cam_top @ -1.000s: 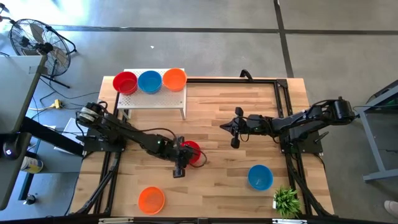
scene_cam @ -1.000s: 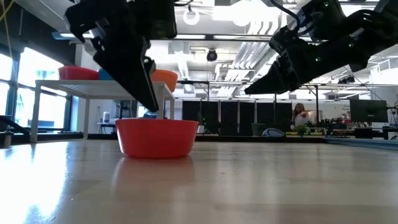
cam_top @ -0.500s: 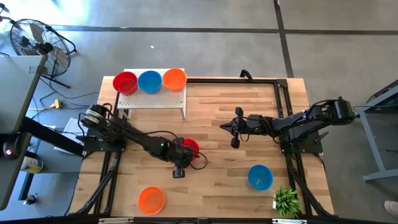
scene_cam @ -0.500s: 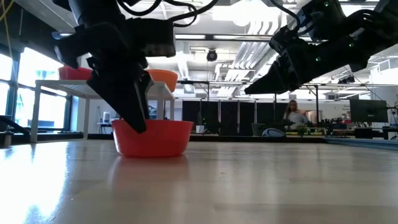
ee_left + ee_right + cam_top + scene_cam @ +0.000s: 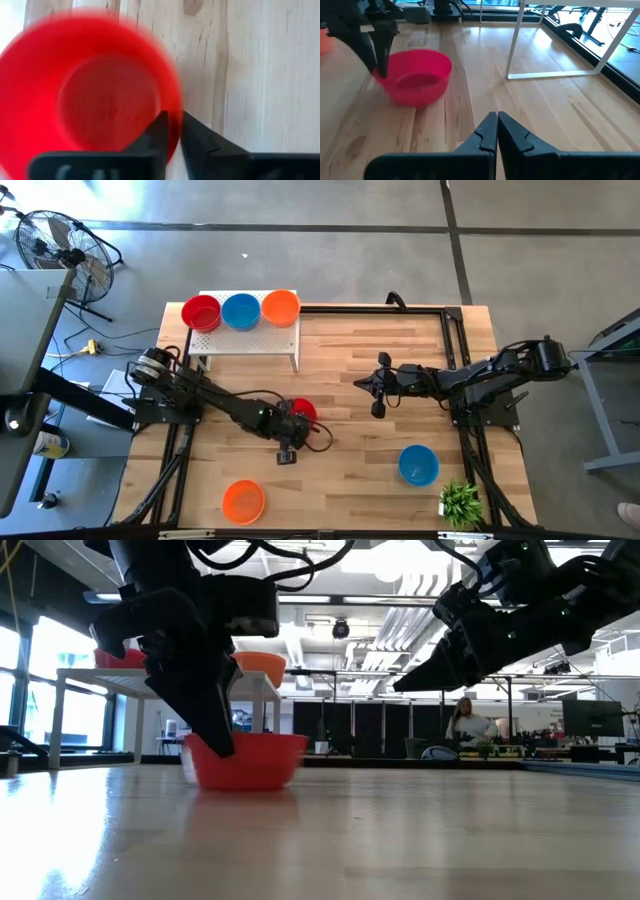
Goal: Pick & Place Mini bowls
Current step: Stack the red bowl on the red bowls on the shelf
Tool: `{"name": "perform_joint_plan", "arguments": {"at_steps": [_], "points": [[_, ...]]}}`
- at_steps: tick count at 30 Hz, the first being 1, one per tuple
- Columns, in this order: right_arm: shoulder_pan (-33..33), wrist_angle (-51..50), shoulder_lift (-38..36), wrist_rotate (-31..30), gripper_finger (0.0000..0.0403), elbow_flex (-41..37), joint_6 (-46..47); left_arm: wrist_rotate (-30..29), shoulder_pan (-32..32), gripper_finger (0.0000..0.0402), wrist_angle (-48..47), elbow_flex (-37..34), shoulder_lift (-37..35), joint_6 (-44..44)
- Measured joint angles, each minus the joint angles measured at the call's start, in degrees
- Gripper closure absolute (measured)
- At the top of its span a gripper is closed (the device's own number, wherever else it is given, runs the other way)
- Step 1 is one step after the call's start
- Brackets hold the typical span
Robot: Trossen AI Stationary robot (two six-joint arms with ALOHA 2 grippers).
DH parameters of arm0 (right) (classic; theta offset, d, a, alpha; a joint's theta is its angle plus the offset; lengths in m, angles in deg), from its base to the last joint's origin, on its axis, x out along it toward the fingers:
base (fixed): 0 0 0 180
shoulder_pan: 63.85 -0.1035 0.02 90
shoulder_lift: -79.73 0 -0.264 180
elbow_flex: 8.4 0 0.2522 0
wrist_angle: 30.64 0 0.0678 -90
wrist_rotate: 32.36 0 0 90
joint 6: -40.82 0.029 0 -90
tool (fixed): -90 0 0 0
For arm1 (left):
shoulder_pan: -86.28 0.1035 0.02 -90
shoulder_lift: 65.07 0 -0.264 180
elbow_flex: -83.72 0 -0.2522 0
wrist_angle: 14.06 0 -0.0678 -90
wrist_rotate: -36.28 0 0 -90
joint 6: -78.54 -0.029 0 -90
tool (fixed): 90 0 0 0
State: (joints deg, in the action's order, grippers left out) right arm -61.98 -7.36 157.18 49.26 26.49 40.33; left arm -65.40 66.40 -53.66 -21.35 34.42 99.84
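A red mini bowl (image 5: 304,410) sits near the middle of the wooden table, also seen in the low view (image 5: 250,760) and the right wrist view (image 5: 416,75). My left gripper (image 5: 171,131) points down over the bowl's near rim and is shut on it. My right gripper (image 5: 362,381) hovers shut above the table's middle right, holding nothing. An orange mini bowl (image 5: 243,500) rests on its base near the front edge and a blue one (image 5: 418,464) at the front right. Three more, red (image 5: 201,311), blue (image 5: 240,310) and orange (image 5: 281,307), stand on the white stand (image 5: 250,342). My left gripper pinches the red bowl's rim (image 5: 173,117) on its near side, one finger (image 5: 159,131) inside the bowl and the other (image 5: 194,137) outside. The fingers come from above, pointing down. The bowl stays upright with its base (image 5: 245,784) at the tabletop.
A small green plant (image 5: 460,502) stands at the front right corner. Black frame rails (image 5: 455,340) run along the table's left, right and far sides. Bare wood lies between the red bowl and the right arm. A person (image 5: 465,723) is in the room far behind.
My left gripper has come down over the red bowl's near rim and shut on it. The bowl has shifted a little toward the table's far-left and shows blurred now. My right arm has kept still.
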Motion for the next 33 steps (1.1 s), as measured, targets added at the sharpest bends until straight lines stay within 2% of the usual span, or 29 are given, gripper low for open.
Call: {"name": "perform_joint_plan", "arguments": {"at_steps": [3,8,18,24,30,33], "points": [[0.00,-0.03,0.00,0.00,0.0402,0.00,0.00,-1.12,0.00,0.0394,-1.55,0.34,-1.61,0.36],[0.00,-0.35,0.00,0.00,0.0402,0.02,0.00,-5.35,0.00,0.0395,-9.62,4.76,-3.68,1.09],[0.00,-0.51,0.00,0.01,0.0402,0.02,0.00,-10.18,1.46,0.0398,-24.99,15.69,-13.36,1.37],[0.00,-0.34,0.00,0.02,0.0402,0.02,0.02,-11.37,7.22,0.0398,-31.19,22.11,-18.53,1.33],[-0.01,-0.12,0.00,0.27,0.0402,0.02,0.02,-16.72,15.43,0.0399,-44.84,31.51,-20.46,1.39],[0.00,-0.07,0.00,0.26,0.0401,0.02,0.02,-17.40,21.02,0.0399,-50.18,36.49,-20.51,1.49]]}}
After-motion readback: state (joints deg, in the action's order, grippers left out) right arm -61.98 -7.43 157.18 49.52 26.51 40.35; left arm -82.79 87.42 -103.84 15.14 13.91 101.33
